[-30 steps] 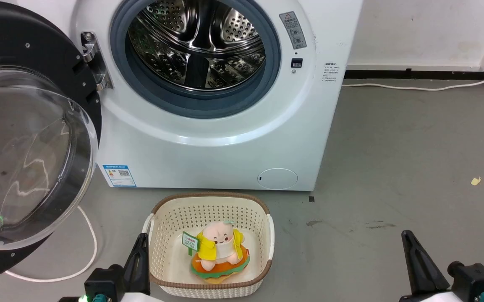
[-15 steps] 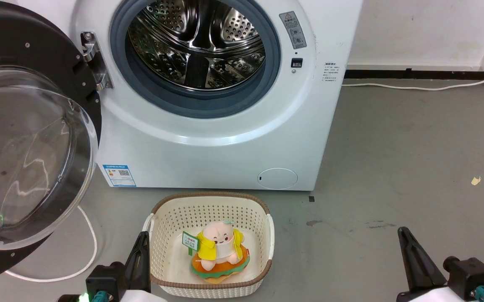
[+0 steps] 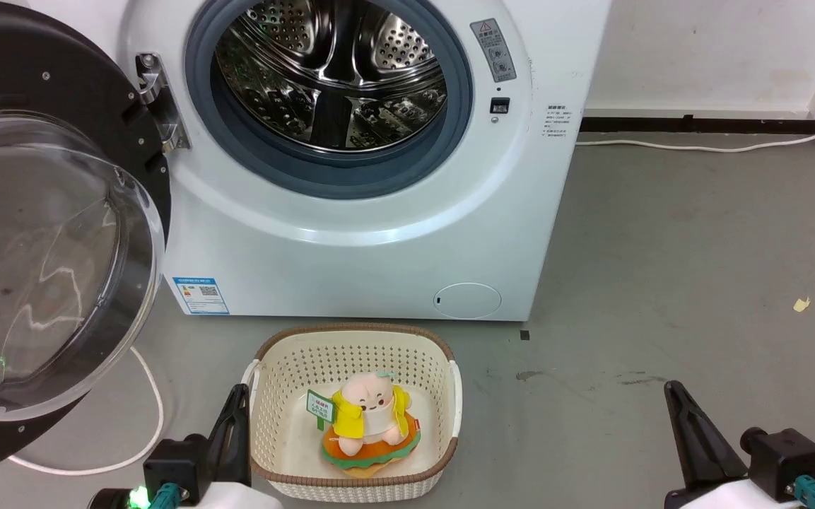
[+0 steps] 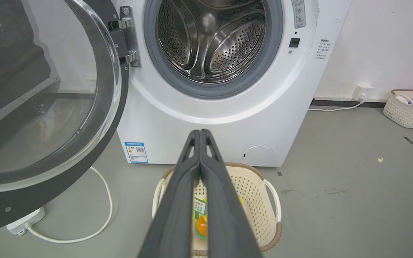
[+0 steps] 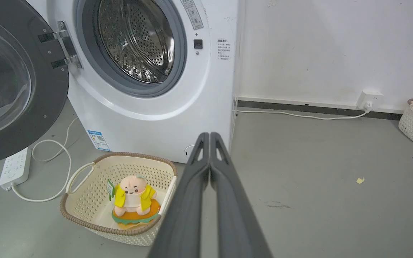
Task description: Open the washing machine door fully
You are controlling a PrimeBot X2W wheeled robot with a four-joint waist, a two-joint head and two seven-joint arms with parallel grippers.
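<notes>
The white washing machine [image 3: 350, 261] [image 4: 206, 118] [image 5: 149, 118] stands ahead with its steel drum [image 3: 333, 71] exposed. The washing machine door [image 3: 47, 254] [image 4: 41, 107] [image 5: 9, 82], black-rimmed with a bulging glass bowl, hangs swung wide to the left on its metal hinge [image 3: 160, 106]. My left gripper [image 3: 237, 403] [image 4: 200, 133] is shut and empty, low beside the basket's left side. At the lower right my right gripper [image 3: 674, 394] [image 5: 209, 135] is shut and empty too, over bare floor. Both are well apart from the door.
A cream basket [image 3: 442, 353] [image 5: 84, 215] holding a plush toy [image 3: 368, 424] sits on the floor before the machine. A white cable [image 3: 145, 396] and power strip [image 5: 13, 172] lie under the door. Another basket [image 4: 407, 114] stands by the right wall.
My right gripper has drifted a little to the left and up in the head view. The door, basket and left gripper stay as they were.
</notes>
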